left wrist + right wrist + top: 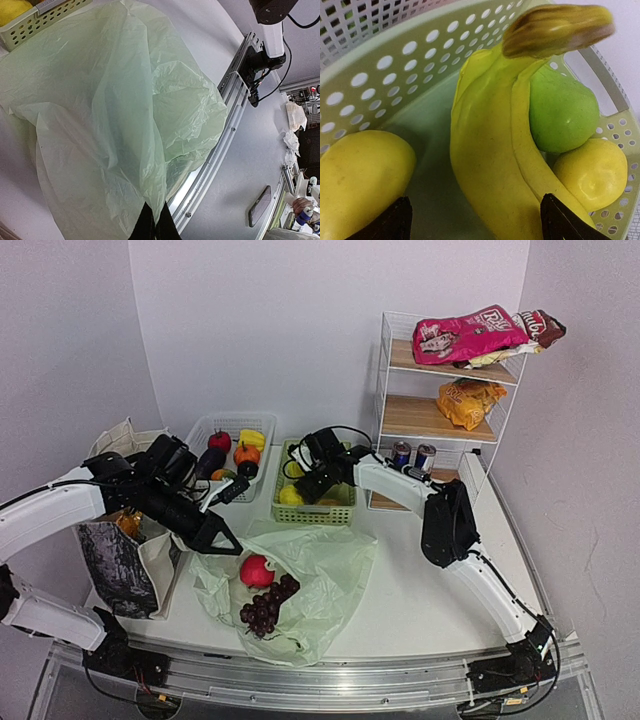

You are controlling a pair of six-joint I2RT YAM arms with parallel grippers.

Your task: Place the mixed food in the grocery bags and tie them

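White bench [430, 590], plain pale walls [300, 320], wire shelf [440, 415] far right; left pincer [154, 226], pressed together, pinches the pale-green plastic bag [325, 565] lying mid-bench; right pincer [479, 220] spread over bananas [485, 160] in the green basket [380, 75].

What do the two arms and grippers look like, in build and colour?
Both are alike: smooth white shells on the long links, black joints and bases. The left arm and right arm each end in a black gripper. The right gripper has dark wedge-shaped fingers; the left gripper looks slim and black. Thin black cables loop over the right wrist.
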